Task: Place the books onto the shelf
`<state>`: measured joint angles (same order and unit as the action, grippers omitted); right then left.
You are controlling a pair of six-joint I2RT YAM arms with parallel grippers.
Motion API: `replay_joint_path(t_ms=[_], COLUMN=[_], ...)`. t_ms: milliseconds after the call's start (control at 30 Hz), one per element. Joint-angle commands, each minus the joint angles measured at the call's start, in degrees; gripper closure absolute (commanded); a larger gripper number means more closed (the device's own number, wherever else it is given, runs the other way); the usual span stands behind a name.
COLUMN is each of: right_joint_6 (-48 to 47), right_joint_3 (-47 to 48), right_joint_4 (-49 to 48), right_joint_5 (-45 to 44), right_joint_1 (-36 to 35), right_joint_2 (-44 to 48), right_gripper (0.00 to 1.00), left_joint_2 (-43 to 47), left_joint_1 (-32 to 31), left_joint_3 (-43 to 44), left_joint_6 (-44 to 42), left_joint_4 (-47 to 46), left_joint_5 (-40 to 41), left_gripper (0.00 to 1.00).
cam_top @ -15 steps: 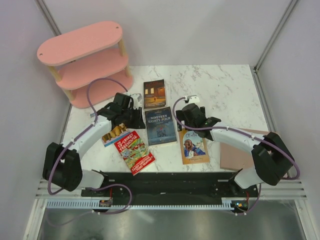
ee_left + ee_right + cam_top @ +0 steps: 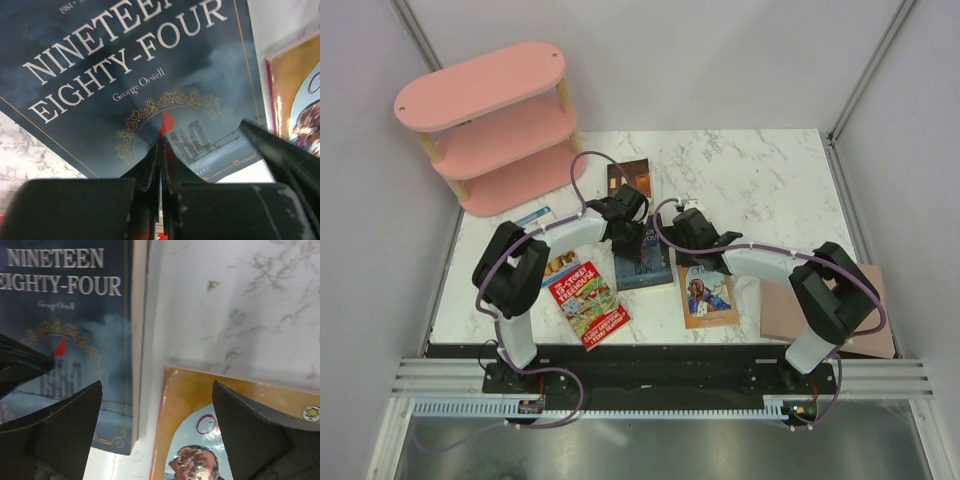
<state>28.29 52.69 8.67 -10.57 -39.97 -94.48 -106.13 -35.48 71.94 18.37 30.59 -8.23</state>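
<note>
Marble tabletop (image 2: pixel 225 315) shows narrowly between the blue book (image 2: pixel 75 325) and orange book (image 2: pixel 187 390).

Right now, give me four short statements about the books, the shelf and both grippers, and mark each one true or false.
1. The left gripper is shut, poised over the Nineteen Eighty-Four book. True.
2. The right gripper is clamped on the orange-tan book. False: its jaws stand open and hold nothing.
3. A book lies on the top board of the shelf. False: that board carries no book.
4. The red treehouse book lies flat on the table. True.
</note>
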Motion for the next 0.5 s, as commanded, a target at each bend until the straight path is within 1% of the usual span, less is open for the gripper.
replay_joint_path(t_ms=[0,133,167,267,400,467], right_joint_6=[2.4,4.7,5.4,7.3,9.2,9.5], right_joint_3=[2.2,3.7,3.9,3.6,2.2,1.2], right_joint_4=[-7.9,-10.2,-11.4,-15.2,-20.2,-23.4], right_joint_5=[7.4,10.5,12.6,16.6,20.8,24.1], right_joint_1=[0.2,0.7,0.8,1.0,1.2,1.4], right_joint_2=[-0.8,-4.1,-5.9,-8.3,-9.7,-9.2], right_gripper=[0.02,0.02,0.05,0.09,0.13,0.18], left_joint_2=[-1.3,0.5,0.9,1.4,-2.6,-4.4], left_joint_1=[0.4,0.4,0.4,0.4,0.4,0.4], left_joint_3=[0.2,-2.9,-3.3,-3.9,-2.4,-2.3], left_joint_6=[4.9,6.9,7.3,8.0,7.9,8.1], left_joint_4=[3.6,3.9,4.0,5.2,7.6,7.5], left_joint_5=[6.7,11.1,12.3,14.4,13.3,11.8], left_gripper=[0.98,0.98,0.98,0.98,0.98,0.98])
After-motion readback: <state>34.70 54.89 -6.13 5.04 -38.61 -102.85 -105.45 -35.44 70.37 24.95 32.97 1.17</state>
